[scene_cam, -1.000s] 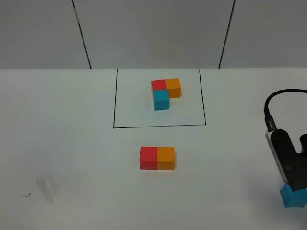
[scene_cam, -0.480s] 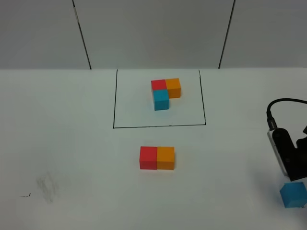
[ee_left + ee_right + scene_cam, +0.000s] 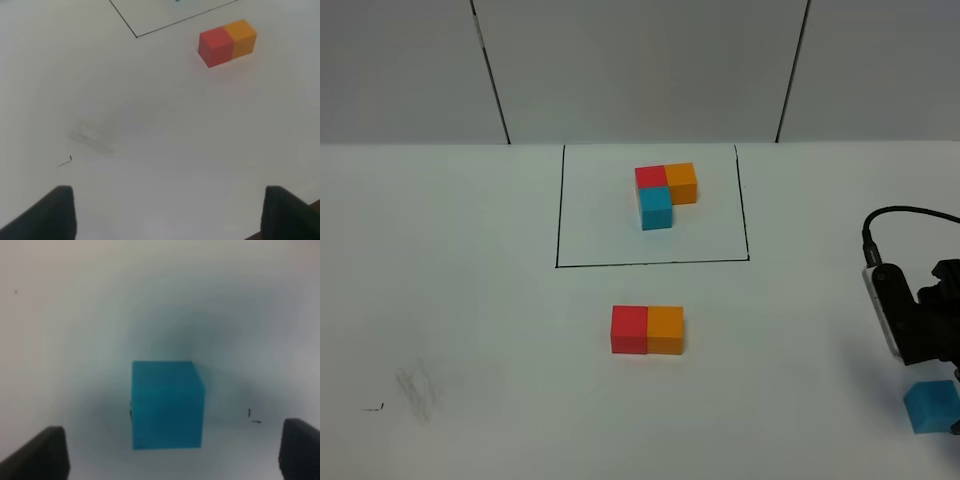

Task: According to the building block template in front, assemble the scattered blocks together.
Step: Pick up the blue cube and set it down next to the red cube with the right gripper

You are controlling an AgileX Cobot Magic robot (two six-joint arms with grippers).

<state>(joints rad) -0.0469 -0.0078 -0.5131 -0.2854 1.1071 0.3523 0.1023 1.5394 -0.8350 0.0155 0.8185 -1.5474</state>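
I see template cluster (image 3: 665,192) inside the drawn rectangle (image 3: 650,265), rear centre | touching block pair (image 3: 648,330) before it | lone block (image 3: 931,405) front right, well apart

- No legible text, number, brand or label in any of the three views.
- Building block template (image 3: 663,192): cube faces plain. The thin black rectangle around it is a bare line with no lettering.
- Scattered blocks (image 3: 630,328): faces plain in the high view and both wrist views.
- Table (image 3: 470,300): one short black pen stroke (image 3: 372,407) near its left front, also in the left wrist view (image 3: 65,162). It is a tick, not a readable character.
- Right wrist view: a tiny dark mark (image 3: 254,417) beside the blue cube, too small and blurred to read.
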